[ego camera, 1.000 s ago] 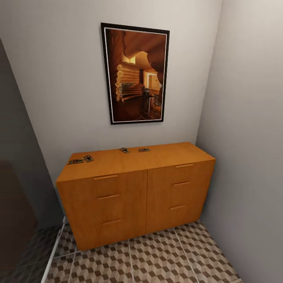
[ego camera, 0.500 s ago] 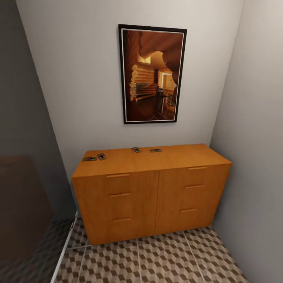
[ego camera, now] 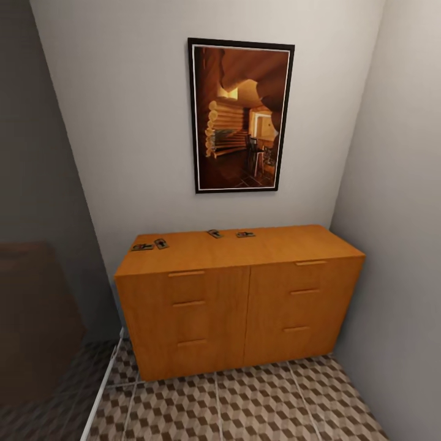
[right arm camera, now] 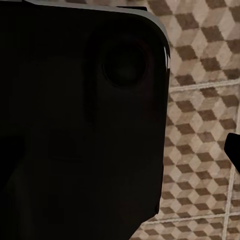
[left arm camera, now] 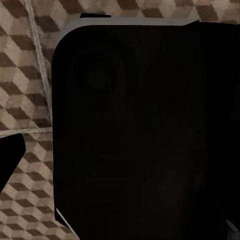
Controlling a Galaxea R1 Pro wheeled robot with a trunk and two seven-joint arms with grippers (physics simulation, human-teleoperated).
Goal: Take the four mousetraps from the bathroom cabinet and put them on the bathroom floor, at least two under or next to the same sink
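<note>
Four mousetraps (ego camera: 160, 244) atop cabinet (ego camera: 245, 306): two at its rear left corner, two mid rear edge, awaiting transfer to bathroom floor (ego camera: 257, 404); pincer states cannot be told.

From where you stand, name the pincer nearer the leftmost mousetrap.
Left, probably: the mousetrap lies at the cabinet top's left rear, that arm's side. Both wrist cameras face floor tiles, well below it.

The four mousetraps (ego camera: 142, 247) (ego camera: 162, 243) (ego camera: 214, 233) (ego camera: 245, 234) on the cabinet (ego camera: 239, 306) are too small to make out. A black body (left arm camera: 145, 135) hides most floor (left arm camera: 25, 65) at each wrist.
</note>
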